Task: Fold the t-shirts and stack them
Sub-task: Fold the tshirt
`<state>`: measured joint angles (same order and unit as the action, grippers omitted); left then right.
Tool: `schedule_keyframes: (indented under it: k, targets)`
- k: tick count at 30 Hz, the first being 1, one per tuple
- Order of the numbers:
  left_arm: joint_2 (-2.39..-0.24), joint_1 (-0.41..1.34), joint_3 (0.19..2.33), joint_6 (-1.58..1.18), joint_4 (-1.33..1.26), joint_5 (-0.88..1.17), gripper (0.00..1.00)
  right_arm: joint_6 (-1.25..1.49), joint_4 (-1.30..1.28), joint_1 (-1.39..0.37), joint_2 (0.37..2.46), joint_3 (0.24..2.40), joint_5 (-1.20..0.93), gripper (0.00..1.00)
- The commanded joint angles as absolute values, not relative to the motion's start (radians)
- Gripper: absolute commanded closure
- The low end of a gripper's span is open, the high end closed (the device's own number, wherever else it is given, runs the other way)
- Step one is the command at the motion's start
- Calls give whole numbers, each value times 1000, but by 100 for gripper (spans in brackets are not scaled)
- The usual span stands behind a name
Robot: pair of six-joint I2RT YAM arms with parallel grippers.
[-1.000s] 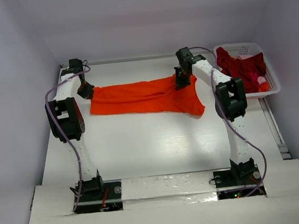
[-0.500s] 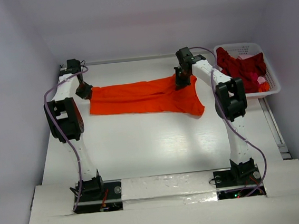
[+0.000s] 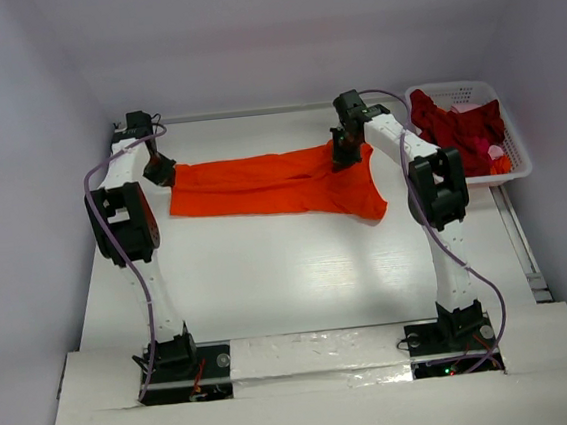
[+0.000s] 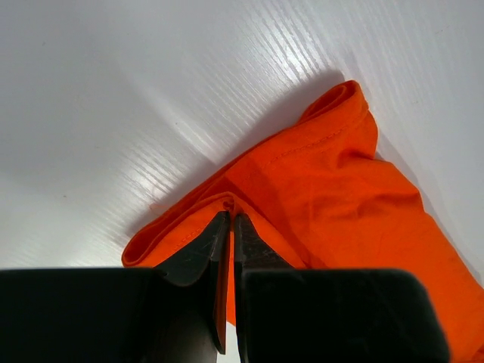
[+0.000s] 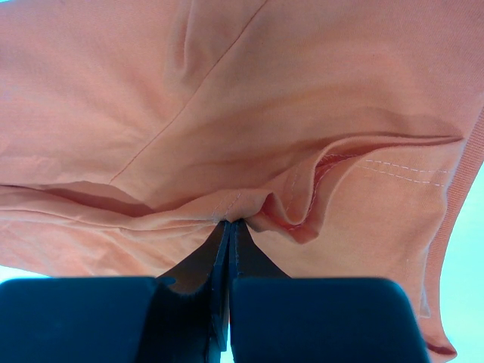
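Left gripper pinched tight on the orange t-shirt, left end; right gripper clamped on a fold near its right end. Shirt stretched between them, upper centre of the table, open tabletop below it. Dark red t-shirts in the basket, upper right.

One t-shirt is plain orange, the other t-shirts dark red.

No text, label, brand, number or sign can be read in any of the views
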<state>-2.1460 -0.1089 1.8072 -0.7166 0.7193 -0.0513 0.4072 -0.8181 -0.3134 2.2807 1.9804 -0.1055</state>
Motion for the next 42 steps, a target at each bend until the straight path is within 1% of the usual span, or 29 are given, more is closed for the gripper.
schedule_keyframes:
  k: [1, 22, 29, 38, 40, 41, 42]
  targets:
    - [-2132, -117, 1844, -727, 707, -22, 100, 393, -796, -308, 2264, 1971, -114, 100]
    - [-2161, -144, 1832, -762, 690, -71, 100, 393, -784, -318, 2257, 1957, -123, 100]
    - [-2126, -144, 1804, -773, 624, -23, 100, 391, -781, -318, 2255, 1951, -123, 100]
    - [-2134, -144, 1793, -772, 589, 46, 100, 391, -781, -318, 2257, 1951, -124, 100]
    - [-2128, -155, 1779, -782, 580, 40, 98, 391, -781, -318, 2255, 1947, -126, 100]
    - [-2123, -155, 1779, -788, 581, 22, 94, 391, -781, -318, 2253, 1947, -126, 100]
    - [-2123, -155, 1781, -793, 587, 9, 86, 391, -781, -327, 2253, 1947, -126, 100]
